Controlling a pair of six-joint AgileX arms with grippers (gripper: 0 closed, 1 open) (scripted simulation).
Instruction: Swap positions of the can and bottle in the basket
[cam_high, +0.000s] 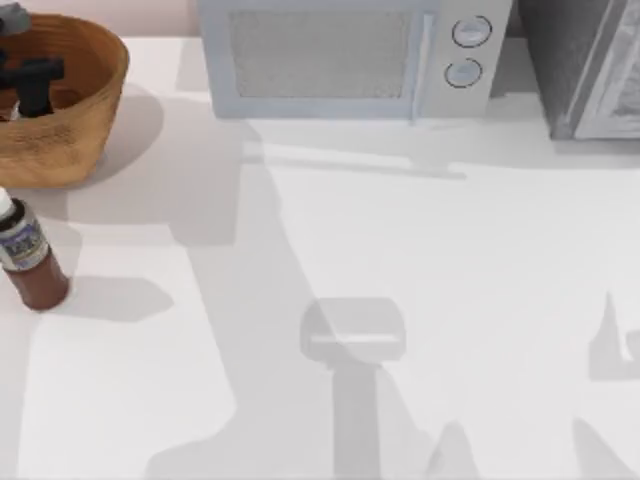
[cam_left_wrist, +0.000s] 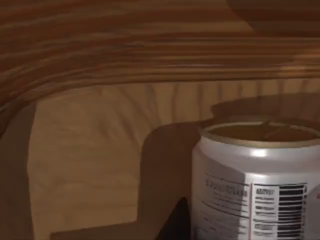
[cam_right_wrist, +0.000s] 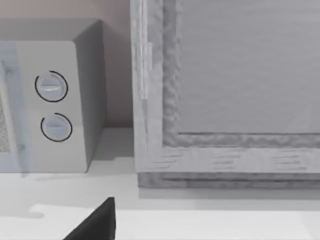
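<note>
Basket: round tan-orange wicker, ribbed walls, sat at the table's far-left corner. Can: white, barcode label, dull gold top, stood upright inside the basket near its wall. Bottle: reddish-brown, white cap, blue-and-white label, upright on the table just in front of the basket.

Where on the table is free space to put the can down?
The wide white table in front of the microwave is bare. The left edge is crowded: basket, left pincer inside, bottle just before it.
</note>
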